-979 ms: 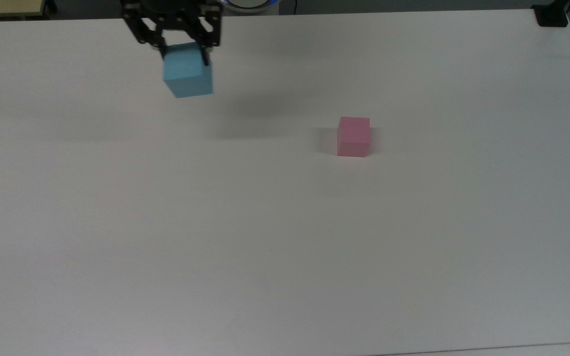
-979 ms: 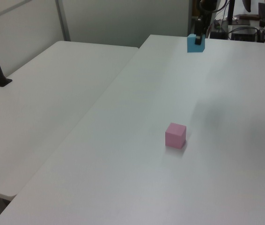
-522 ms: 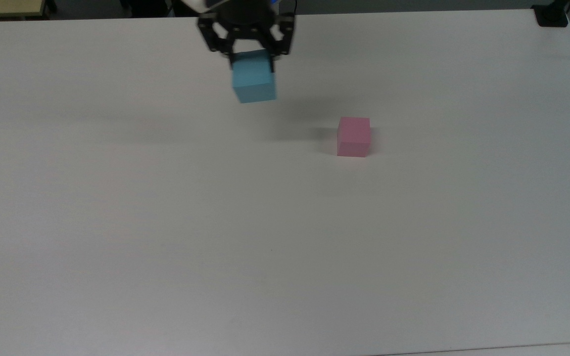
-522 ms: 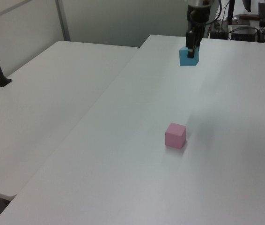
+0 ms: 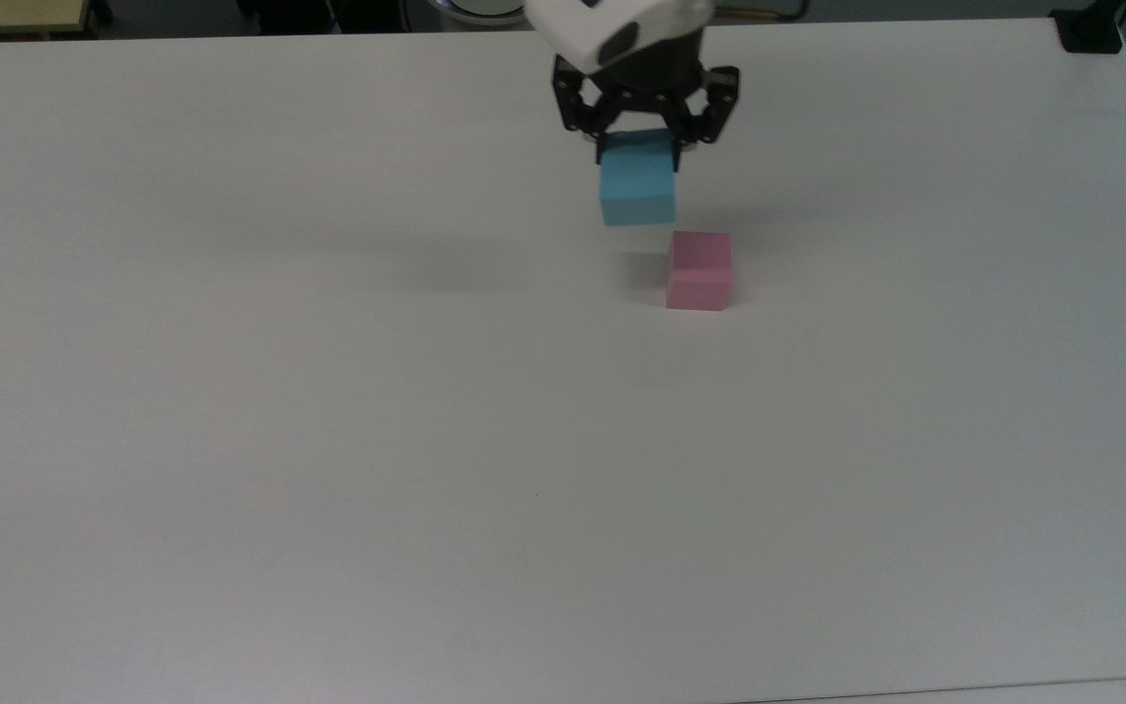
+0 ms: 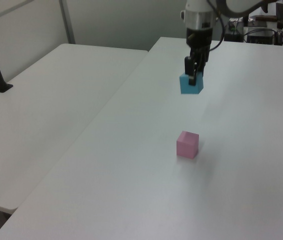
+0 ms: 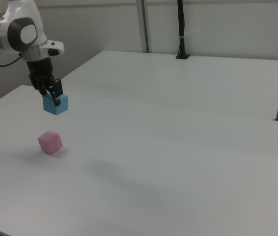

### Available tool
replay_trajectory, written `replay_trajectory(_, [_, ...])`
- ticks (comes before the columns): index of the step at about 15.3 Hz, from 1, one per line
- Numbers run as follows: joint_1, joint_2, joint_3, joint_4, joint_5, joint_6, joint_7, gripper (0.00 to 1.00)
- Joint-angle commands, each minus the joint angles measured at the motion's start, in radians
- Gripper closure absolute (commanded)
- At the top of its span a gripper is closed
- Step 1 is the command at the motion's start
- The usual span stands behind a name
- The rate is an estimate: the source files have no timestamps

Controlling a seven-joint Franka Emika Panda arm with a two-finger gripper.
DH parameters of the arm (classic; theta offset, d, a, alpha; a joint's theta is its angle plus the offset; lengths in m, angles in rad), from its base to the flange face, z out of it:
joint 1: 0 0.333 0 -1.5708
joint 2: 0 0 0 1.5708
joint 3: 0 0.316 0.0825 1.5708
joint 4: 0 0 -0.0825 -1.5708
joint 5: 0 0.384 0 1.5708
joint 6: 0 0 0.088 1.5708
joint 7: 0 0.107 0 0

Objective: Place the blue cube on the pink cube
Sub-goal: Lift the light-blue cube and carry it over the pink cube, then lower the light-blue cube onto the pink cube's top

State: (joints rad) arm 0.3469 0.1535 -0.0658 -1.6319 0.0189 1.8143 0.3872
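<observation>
Blue cube (image 5: pixel 637 191) gripped in end effector (image 5: pixel 637 149), held airborne at pink cube's (image 5: pixel 699 271) ten o'clock, top view, for stacking

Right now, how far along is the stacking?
Done: the gripper has the blue cube clamped and lifted off the table. In hand: carrying it, close beside the pink cube but not yet above it. Left: centre over pink, lower, release.
</observation>
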Motion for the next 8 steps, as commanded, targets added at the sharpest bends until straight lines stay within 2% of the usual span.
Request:
replay_trajectory(1, [0.070, 0.037, -0.009, 0.007, -0.023, 0.051, 0.094, 0.39])
replay_trajectory(5, [0.112, 0.066, -0.009, -0.009, -0.031, 0.069, 0.124, 0.40])
replay_trajectory(8, [0.124, 0.090, -0.008, -0.042, -0.068, 0.109, 0.157, 0.39])
